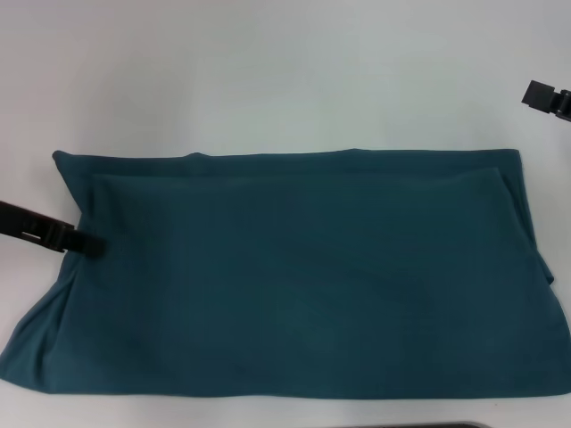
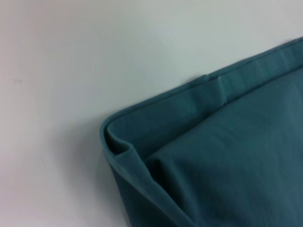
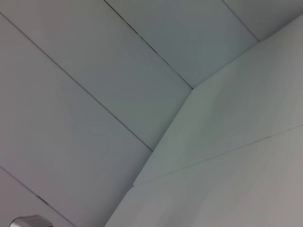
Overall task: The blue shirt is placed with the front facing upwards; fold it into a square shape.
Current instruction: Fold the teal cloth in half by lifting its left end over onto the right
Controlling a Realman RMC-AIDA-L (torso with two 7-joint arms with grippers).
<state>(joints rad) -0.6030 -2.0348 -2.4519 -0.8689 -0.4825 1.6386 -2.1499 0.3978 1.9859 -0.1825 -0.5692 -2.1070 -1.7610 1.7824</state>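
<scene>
The blue shirt (image 1: 303, 276) lies flat on the white table, folded into a wide rectangle with only plain teal cloth showing. My left gripper (image 1: 86, 242) reaches in from the left and its tip rests at the shirt's left edge, about halfway down. In the left wrist view, a folded corner of the shirt (image 2: 156, 137) with its hems lies on the table. My right gripper (image 1: 546, 96) hangs apart from the shirt, beyond its far right corner at the picture's edge.
The white table (image 1: 268, 71) stretches bare beyond the shirt's far edge and to its left (image 2: 57, 94). The right wrist view shows pale panels with seams (image 3: 142, 94) and a small grey object at the bottom left. A dark strip (image 1: 428, 425) shows at the near edge.
</scene>
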